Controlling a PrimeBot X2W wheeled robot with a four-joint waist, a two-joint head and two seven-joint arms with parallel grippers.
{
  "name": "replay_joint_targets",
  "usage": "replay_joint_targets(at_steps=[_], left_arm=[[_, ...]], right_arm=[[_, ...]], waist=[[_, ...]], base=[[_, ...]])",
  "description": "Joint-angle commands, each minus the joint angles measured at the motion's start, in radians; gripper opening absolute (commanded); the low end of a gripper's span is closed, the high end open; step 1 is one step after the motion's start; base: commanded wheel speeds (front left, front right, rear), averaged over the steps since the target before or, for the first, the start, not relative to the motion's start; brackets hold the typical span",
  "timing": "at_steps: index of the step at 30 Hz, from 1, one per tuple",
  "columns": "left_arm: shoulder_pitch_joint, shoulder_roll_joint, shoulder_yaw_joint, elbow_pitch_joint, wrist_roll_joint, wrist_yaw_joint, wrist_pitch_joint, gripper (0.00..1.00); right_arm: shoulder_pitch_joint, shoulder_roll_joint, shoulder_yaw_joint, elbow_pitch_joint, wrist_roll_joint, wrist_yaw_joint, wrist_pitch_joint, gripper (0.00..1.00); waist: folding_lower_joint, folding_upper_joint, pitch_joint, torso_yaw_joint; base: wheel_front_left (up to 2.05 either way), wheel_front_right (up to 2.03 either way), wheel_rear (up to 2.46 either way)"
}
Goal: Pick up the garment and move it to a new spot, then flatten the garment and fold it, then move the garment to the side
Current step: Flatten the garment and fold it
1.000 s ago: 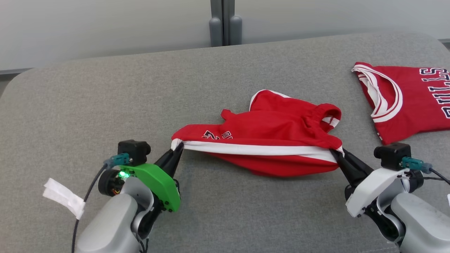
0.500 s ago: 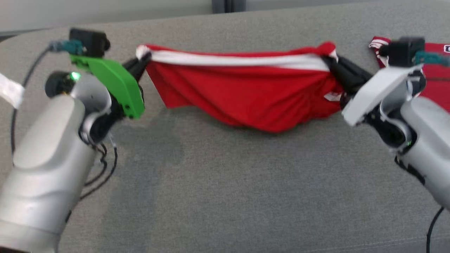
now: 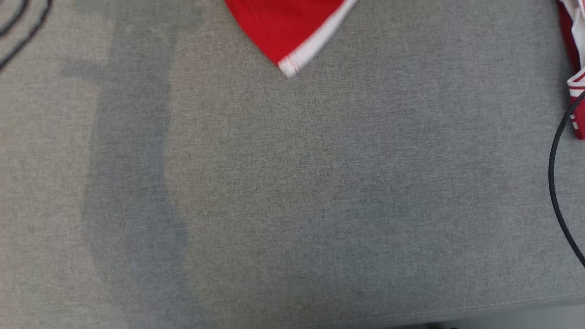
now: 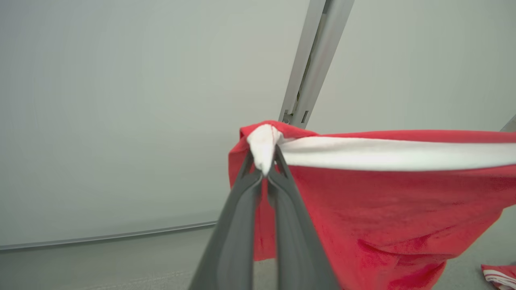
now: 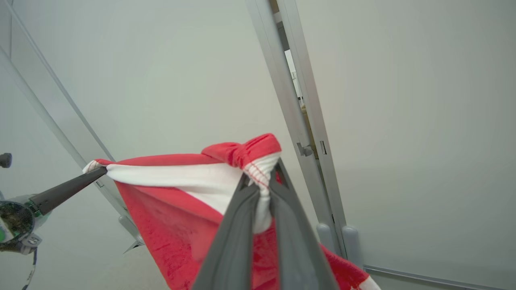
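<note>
The left pincer point(image 4: 264, 171) is clamping its two dark fingers together on a bunched white corner of the garment point(image 4: 383, 209), a red piece with a white band. The right pincer point(image 5: 262, 183) is likewise closing tight on the opposite corner, where red gathered cloth and white ribbed edging are squeezing out between its fingers.

The white band is stretching nearly straight from one grip to the other. In the right wrist view the left pincer is showing at the far left, pinching the band's far end. Below the band the red cloth is hanging loose in soft folds, raised in front of a pale wall point(image 4: 121, 121) and a grey upright post point(image 4: 318, 60).

In the head view a lower corner of the garment, red with a white edge, is dipping in from the top edge over the grey cloth-covered counter point(image 3: 292, 205). It is blurred, and I cannot tell whether that corner is touching the counter.

A second red and white garment point(image 3: 577, 91) is lying on the counter at the right edge, well apart from the hanging corner. A black cable point(image 3: 553, 183) is curving across the counter just beside it.
</note>
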Motion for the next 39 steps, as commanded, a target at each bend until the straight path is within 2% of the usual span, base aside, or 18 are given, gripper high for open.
replay_joint_targets(at_steps=[1, 6, 10, 13, 17, 24, 34, 39], left_arm=[[-0.061, 0.013, 0.016, 0.016, 0.004, 0.005, -0.031, 0.00], [-0.229, 0.011, 0.039, 0.074, 0.023, 0.004, -0.115, 0.00], [-0.279, -0.013, 0.034, 0.116, -0.013, -0.003, -0.115, 0.00], [-0.223, -0.028, -0.006, 0.124, -0.035, -0.006, -0.085, 0.00], [-0.072, -0.005, -0.099, 0.085, -0.081, -0.006, -0.028, 0.00], [0.279, 0.113, -0.250, -0.010, -0.177, -0.005, 0.075, 0.00], [0.668, 0.304, -0.355, -0.227, -0.356, -0.004, 0.321, 0.00], [0.822, 0.376, -0.377, -0.367, -0.426, 0.034, 0.414, 0.00]], right_arm=[[-0.055, 0.004, -0.013, 0.015, 0.007, -0.001, -0.027, 0.00], [-0.211, 0.023, -0.024, 0.048, 0.012, -0.002, -0.112, 0.00], [-0.246, 0.021, 0.005, 0.069, 0.029, -0.002, -0.132, 0.00], [-0.185, 0.011, 0.048, 0.077, 0.049, -0.001, -0.117, 0.00], [-0.049, -0.008, 0.133, 0.067, 0.089, -0.001, -0.092, 0.00], [0.274, -0.071, 0.320, -0.008, 0.168, -0.001, -0.035, 0.00], [0.590, -0.172, 0.521, -0.149, 0.275, -0.002, 0.077, 0.00], [0.708, -0.244, 0.578, -0.256, 0.316, -0.002, 0.162, 0.00]], waist=[[-0.0002, 0.0000, 0.084, 0.000], [-0.0002, 0.0000, 0.088, 0.001], [-0.0002, 0.0000, 0.078, 0.011], [-0.0002, 0.0000, 0.058, 0.021], [-0.0002, 0.0000, 0.010, 0.028], [-0.0002, 0.0000, -0.141, 0.016], [-0.0002, 0.0000, -0.369, 0.011], [-0.0002, 0.0000, -0.442, 0.013]], base=[[0.00, 0.00, 0.00], [0.00, 0.00, 0.00], [0.00, 0.00, 0.00], [0.00, 0.00, 0.00], [0.00, 0.00, 0.00], [0.00, 0.00, 0.00], [0.00, 0.00, 0.00], [0.00, 0.00, 0.00]])
